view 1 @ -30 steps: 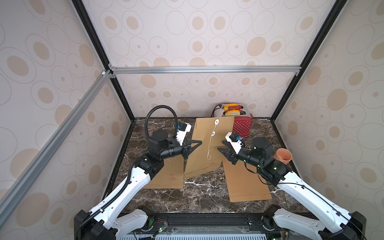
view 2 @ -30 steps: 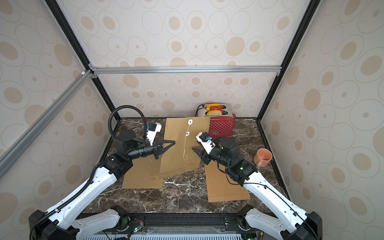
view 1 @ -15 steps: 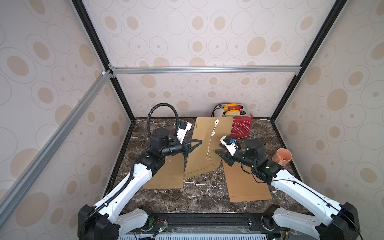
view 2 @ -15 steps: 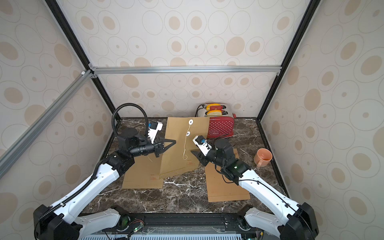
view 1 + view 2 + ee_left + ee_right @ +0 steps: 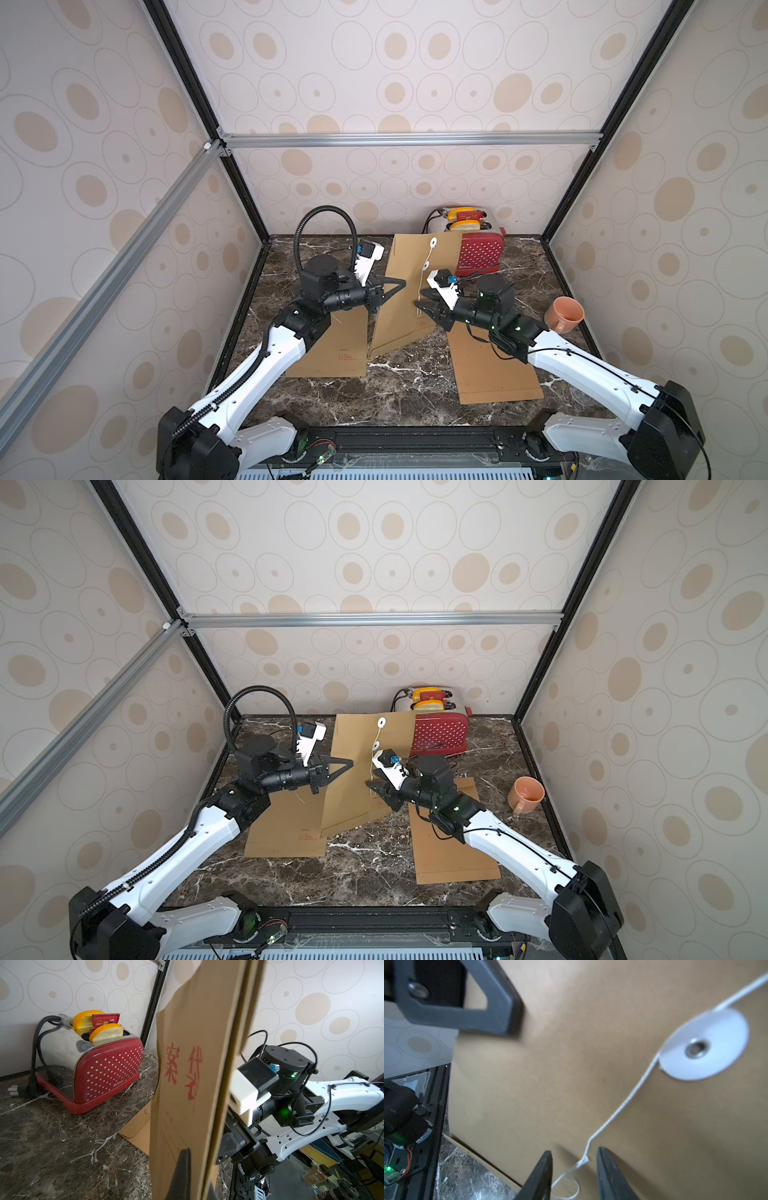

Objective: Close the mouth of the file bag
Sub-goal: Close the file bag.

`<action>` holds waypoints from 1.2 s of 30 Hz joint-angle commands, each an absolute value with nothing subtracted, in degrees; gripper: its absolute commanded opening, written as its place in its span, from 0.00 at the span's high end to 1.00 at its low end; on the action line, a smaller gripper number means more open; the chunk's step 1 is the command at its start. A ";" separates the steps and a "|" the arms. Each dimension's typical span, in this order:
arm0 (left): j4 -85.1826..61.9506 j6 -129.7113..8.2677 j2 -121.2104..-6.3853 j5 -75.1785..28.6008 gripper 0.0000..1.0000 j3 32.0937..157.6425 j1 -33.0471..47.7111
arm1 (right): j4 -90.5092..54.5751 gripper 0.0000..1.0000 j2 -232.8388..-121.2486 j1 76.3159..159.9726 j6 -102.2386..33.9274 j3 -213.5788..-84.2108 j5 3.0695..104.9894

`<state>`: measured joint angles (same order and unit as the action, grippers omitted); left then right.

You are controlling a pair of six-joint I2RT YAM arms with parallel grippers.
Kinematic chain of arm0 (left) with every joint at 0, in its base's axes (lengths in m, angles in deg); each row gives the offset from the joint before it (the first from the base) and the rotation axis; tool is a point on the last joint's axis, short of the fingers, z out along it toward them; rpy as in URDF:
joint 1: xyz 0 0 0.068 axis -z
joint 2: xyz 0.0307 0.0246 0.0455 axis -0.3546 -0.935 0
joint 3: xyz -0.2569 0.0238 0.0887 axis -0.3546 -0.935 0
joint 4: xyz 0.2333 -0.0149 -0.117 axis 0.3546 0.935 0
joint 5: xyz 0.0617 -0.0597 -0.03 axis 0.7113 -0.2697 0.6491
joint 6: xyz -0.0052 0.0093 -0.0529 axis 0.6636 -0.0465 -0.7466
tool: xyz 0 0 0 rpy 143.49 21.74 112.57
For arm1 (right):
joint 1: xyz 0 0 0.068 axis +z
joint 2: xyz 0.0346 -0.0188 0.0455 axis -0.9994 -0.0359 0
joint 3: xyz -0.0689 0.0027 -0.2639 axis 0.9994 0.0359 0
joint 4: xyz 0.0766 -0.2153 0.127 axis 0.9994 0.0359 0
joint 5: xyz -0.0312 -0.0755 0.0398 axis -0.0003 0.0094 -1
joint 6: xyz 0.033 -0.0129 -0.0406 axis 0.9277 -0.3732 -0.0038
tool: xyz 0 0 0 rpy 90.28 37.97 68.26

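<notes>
- The toaster (image 5: 108,1070) is red with white dots. A white brand word low on its side starts "Belin"; its last letters are unclear.
- Two slices of bread (image 5: 106,1032) stand in the toaster's slots.
- The file bag (image 5: 409,291) stands upright just in front of the toaster, toward the left arm's side. In both top views its top corner covers the toaster's near edge.
- The left wrist view shows the bag's printed face with large red characters: "案", then a blurred one that looks like "袋". The top views show only the other face, with two white discs and the string (image 5: 618,1109).
- The left gripper (image 5: 401,284) is clamped on the bag's side edge and holds it up.
- The right gripper (image 5: 574,1167) has its jaws apart. In the right wrist view the string's loose end hangs between them, touching neither, below one white disc (image 5: 704,1047).
- A flat bag (image 5: 332,345) with small, unreadable red print lies well in front of the toaster, under the left arm. Another flat bag (image 5: 494,365) lies under the right arm.
- An orange mug (image 5: 567,313) sits well apart from the toaster, by the side wall.
- In the left wrist view the upright bag hides the right gripper's jaw tips.
</notes>
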<state>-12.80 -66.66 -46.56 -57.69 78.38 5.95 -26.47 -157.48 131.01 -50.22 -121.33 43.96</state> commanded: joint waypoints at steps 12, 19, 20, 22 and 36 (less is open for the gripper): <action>-15.96 -66.75 -45.63 -58.61 1.00 79.95 5.67 | -28.65 0.84 -158.31 131.49 -48.21 -119.34 43.11; -15.96 -66.53 -44.98 -58.01 1.00 79.68 5.62 | -28.62 0.86 -156.73 131.52 -47.24 -115.10 42.76; -15.96 -66.53 -44.97 -57.99 1.00 79.73 5.64 | -28.47 0.86 -156.40 131.46 -47.21 -114.31 43.04; -16.04 -66.62 -44.98 -58.08 1.00 79.70 5.62 | -28.26 0.86 -156.01 131.53 -47.40 -112.88 43.15; -15.30 -65.58 -43.94 -56.53 1.00 79.77 5.62 | -24.15 0.88 -148.30 131.49 -47.76 -103.56 48.37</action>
